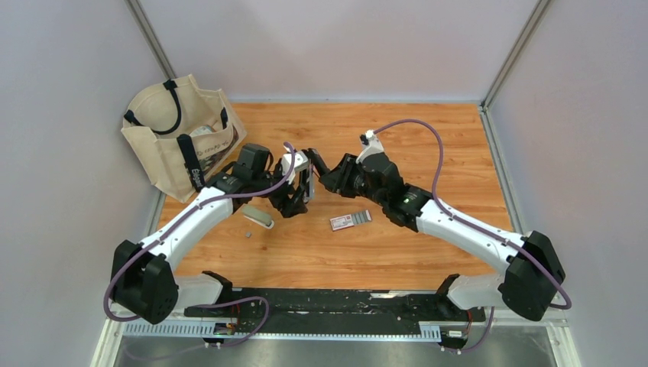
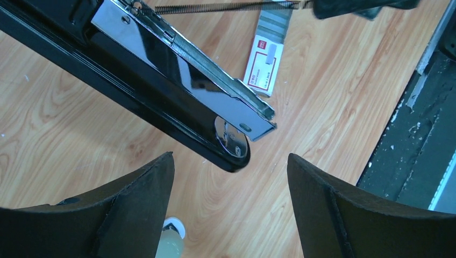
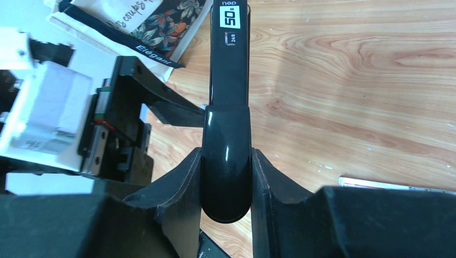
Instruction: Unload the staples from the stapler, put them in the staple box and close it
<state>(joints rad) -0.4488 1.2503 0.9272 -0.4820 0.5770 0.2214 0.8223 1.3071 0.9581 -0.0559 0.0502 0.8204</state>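
Right gripper (image 3: 226,161) clamps the stapler (image 3: 228,80) top; left gripper (image 2: 230,177) spread apart, stapler just beyond.

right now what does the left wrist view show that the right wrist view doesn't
Left wrist only: the stapler's open silvery magazine, its stretched spring, and the red-and-white label of the box. Right wrist only: the stapler's glossy top arm clamped in the right gripper, and the tote bag. Both: the stapler and the wooden table.

The stapler (image 2: 161,80) is cut off at the left wrist view's top-left edge.
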